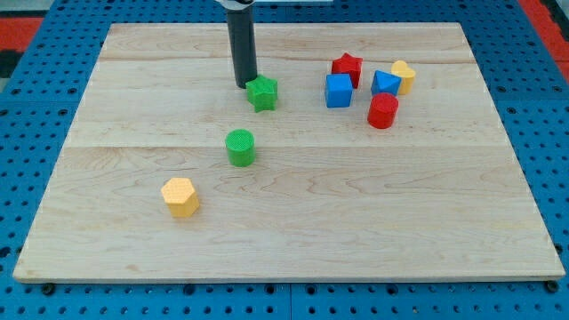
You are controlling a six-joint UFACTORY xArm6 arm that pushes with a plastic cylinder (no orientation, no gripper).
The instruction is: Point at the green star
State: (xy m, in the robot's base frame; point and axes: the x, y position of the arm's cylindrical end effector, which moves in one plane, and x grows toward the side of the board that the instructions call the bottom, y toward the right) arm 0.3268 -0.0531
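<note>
The green star (262,92) lies on the wooden board (284,204) near the view's top centre. My tip (246,84) stands just to the view's left of the star, touching or almost touching its edge. The dark rod rises straight up from there and leaves the view at the top. A green cylinder (240,147) stands below the star, toward the view's bottom.
A cluster sits at the view's upper right: a red star (348,67), a blue cube (338,91), a blue triangular block (385,84), a yellow block (404,76) and a red cylinder (383,111). A yellow hexagon (180,196) lies at lower left.
</note>
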